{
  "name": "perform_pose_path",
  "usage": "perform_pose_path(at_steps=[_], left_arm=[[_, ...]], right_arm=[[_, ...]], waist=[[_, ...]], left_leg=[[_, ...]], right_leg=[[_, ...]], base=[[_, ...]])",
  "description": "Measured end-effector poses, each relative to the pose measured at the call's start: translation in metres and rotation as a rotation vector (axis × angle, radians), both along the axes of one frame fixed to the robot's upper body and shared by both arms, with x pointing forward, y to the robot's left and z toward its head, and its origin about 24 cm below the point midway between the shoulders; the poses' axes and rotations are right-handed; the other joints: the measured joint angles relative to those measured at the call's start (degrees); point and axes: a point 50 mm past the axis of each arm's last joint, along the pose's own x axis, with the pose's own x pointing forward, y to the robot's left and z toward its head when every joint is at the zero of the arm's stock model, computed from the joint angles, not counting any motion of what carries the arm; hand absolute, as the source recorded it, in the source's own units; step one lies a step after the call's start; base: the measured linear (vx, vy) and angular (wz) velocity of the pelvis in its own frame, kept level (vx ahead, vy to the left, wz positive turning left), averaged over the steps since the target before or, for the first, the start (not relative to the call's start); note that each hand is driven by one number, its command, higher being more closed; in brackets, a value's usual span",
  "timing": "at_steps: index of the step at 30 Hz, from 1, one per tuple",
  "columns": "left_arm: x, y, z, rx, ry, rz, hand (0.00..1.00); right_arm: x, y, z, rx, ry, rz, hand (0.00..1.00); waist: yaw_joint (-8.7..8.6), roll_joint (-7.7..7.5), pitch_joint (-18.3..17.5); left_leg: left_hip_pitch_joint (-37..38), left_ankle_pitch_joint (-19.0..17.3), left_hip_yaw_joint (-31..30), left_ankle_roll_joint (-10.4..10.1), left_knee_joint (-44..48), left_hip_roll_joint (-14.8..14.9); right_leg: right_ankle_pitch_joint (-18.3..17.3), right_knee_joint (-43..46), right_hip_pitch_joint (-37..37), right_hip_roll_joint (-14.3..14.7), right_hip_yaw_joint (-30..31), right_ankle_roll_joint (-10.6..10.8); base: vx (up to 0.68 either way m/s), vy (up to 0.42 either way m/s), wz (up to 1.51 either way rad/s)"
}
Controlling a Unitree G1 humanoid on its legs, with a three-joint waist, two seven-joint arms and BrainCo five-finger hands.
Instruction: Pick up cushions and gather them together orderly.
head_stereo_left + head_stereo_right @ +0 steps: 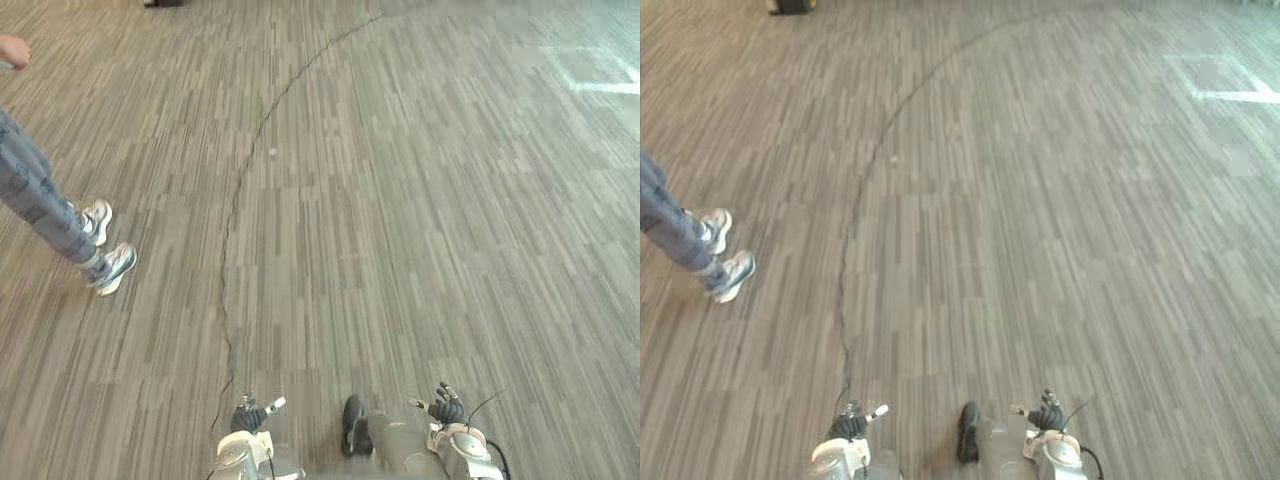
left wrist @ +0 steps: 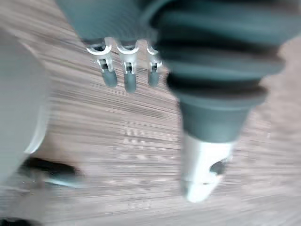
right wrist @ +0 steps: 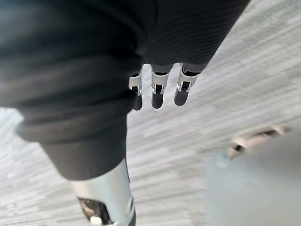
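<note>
Loosely, the left hand (image 1: 250, 415) lets its dark-tipped fingers (image 2: 128, 75) hang in a row, silver thumb (image 2: 202, 169) apart, clasping nothing. The right hand (image 1: 445, 407) does likewise, its fingers (image 3: 157, 92) relaxed and its thumb (image 3: 106, 197) off to the side. Both hover well above the floor (image 1: 400, 220), a flat carpet of thin grey-brown streaks. Wide open carpet stretches ahead. At the far left stands a person (image 1: 40, 200) in jeans and pale sneakers (image 1: 108, 265). White tape (image 1: 605, 87) marks the far right.
</note>
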Motion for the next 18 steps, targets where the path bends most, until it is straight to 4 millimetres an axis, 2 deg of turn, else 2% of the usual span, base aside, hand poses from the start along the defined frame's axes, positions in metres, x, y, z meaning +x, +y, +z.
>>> perform_pose_path(at_steps=[1,2,3,4,5,6,7,8,9,10,11,12,13,14,16,18], left_arm=[[0.000,0.002,0.001,0.006,-0.007,0.001,0.00],[0.003,0.003,0.004,0.013,-0.030,-0.001,0.00],[0.006,0.002,0.006,0.011,-0.046,-0.001,0.00],[0.007,0.001,0.007,0.010,-0.051,-0.001,0.00],[0.008,0.000,0.008,0.011,-0.064,-0.001,0.00],[0.005,-0.002,0.007,0.011,-0.056,-0.007,0.00],[0.003,-0.002,0.006,0.010,-0.051,-0.006,0.00],[-0.003,0.002,0.003,0.017,-0.026,0.002,0.00],[-0.007,0.008,0.002,0.023,-0.018,0.022,0.00],[-0.008,0.010,0.002,0.027,-0.018,0.020,0.00],[-0.007,0.011,0.003,0.034,-0.018,0.014,0.00],[-0.008,0.017,0.003,0.048,-0.012,0.012,0.00],[-0.007,0.021,0.003,0.059,-0.005,0.007,0.00],[-0.008,0.023,0.001,0.068,0.013,-0.005,0.00],[-0.015,0.021,-0.004,0.073,0.058,-0.037,0.00],[-0.016,0.019,-0.006,0.069,0.067,-0.048,0.00]], right_arm=[[0.000,0.003,0.000,0.005,0.001,0.009,0.00],[0.000,0.005,-0.001,0.008,0.001,0.021,0.00],[0.001,0.007,0.000,0.013,0.000,0.020,0.00],[0.003,0.008,0.000,0.013,-0.003,0.021,0.00],[0.003,0.007,-0.001,0.012,0.001,0.023,0.00],[0.001,0.004,-0.002,0.004,0.012,0.024,0.00],[0.000,0.004,-0.003,0.004,0.020,0.027,0.00],[-0.003,0.005,-0.006,0.006,0.042,0.029,0.00],[-0.007,0.010,-0.007,0.018,0.053,0.031,0.00],[-0.011,0.011,-0.009,0.021,0.062,0.029,0.00],[-0.017,0.012,-0.011,0.024,0.078,0.024,0.00],[-0.019,0.016,-0.011,0.039,0.077,0.018,0.00],[-0.016,0.018,-0.010,0.045,0.067,0.018,0.00],[-0.015,0.019,-0.010,0.046,0.060,0.023,0.00],[-0.012,0.017,-0.008,0.037,0.043,0.041,0.00],[-0.010,0.016,-0.006,0.018,0.031,0.071,0.00]], waist=[[0.12,-0.40,-0.1],[0.81,-1.10,-0.4],[1.87,-1.17,-0.2],[2.21,-1.33,-0.1],[2.79,-1.20,0.0],[3.22,-0.45,-0.4],[3.39,-0.03,-0.7],[3.97,0.09,-0.9],[4.32,-1.05,-2.2],[4.12,-1.65,-2.5],[3.97,-2.59,-3.0],[4.00,-4.51,-3.0],[3.55,-5.52,-2.6],[3.08,-5.97,-2.4],[1.86,-5.30,-2.1],[1.72,-4.84,-2.2]], left_leg=[[-1.7,-0.8,0.7,0.4,-1.4,-0.2],[-5.4,-2.5,2.4,1.6,-8.9,-1.6],[-7.6,-3.1,3.4,2.0,-20.4,-4.1],[-8.6,-3.0,3.2,2.1,-24.8,-5.4],[-9.7,0.7,0.8,1.4,-39.5,-9.5],[-10.2,4.6,-1.2,0.2,-50.3,-11.0],[-10.7,5.9,-1.9,-0.2,-52.4,-11.2],[-11.6,11.8,-2.2,0.6,-50.6,-11.4],[-12.2,13.5,-1.1,2.6,-47.3,-12.5],[-12.3,13.1,-0.8,3.4,-46.2,-12.7],[-12.2,10.3,0.1,5.2,-43.9,-13.4],[-9.1,6.7,1.6,6.1,-43.1,-15.0],[-5.7,4.0,2.0,7.0,-43.3,-16.1],[-2.5,2.6,2.0,6.9,-43.8,-16.9],[7.2,-0.5,2.3,7.0,-46.4,-17.1],[12.9,-1.1,2.6,7.1,-50.4,-16.5]], right_leg=[[-0.3,-1.1,1.6,0.0,0.5,0.1],[-0.7,-3.8,5.2,-0.3,2.0,0.8],[-0.9,-5.1,7.8,-1.1,3.6,1.2],[-1.1,-5.5,8.8,-1.5,4.4,1.6],[-1.7,-7.4,11.5,-3.0,6.4,2.6],[-2.6,-9.3,13.2,-3.5,8.6,3.8],[-3.3,-10.1,14.1,-3.6,9.4,4.4],[-6.5,-10.3,16.4,-4.7,11.5,5.8],[-8.3,-7.8,16.5,-6.7,13.0,6.4],[-8.5,-6.1,16.1,-7.2,13.4,6.3],[-8.7,-0.3,13.9,-8.5,14.2,6.2],[-7.6,15.8,8.1,-10.5,14.6,8.4],[-2.5,28.9,3.2,-12.3,14.2,12.3],[0.7,37.6,0.4,-13.9,13.4,12.7],[-2.4,47.5,-4.4,-16.4,7.9,9.8],[-6.0,45.9,-7.8,-16.1,4.2,8.7]], base=[[0.42,-0.102,-0.36],[0.43,-0.045,-0.63],[0.66,-0.013,-0.69],[0.68,0.085,-0.76],[0.68,0.175,-0.80],[0.55,0.197,-0.84],[0.55,0.268,-1.04],[0.59,0.320,-0.90],[0.63,0.303,-0.77],[0.53,0.227,-0.36],[0.69,0.252,-0.32],[0.78,0.313,-0.34],[0.75,0.308,-0.24],[0.57,0.222,-0.02],[0.64,0.182,-0.02],[0.56,0.091,-0.04]])
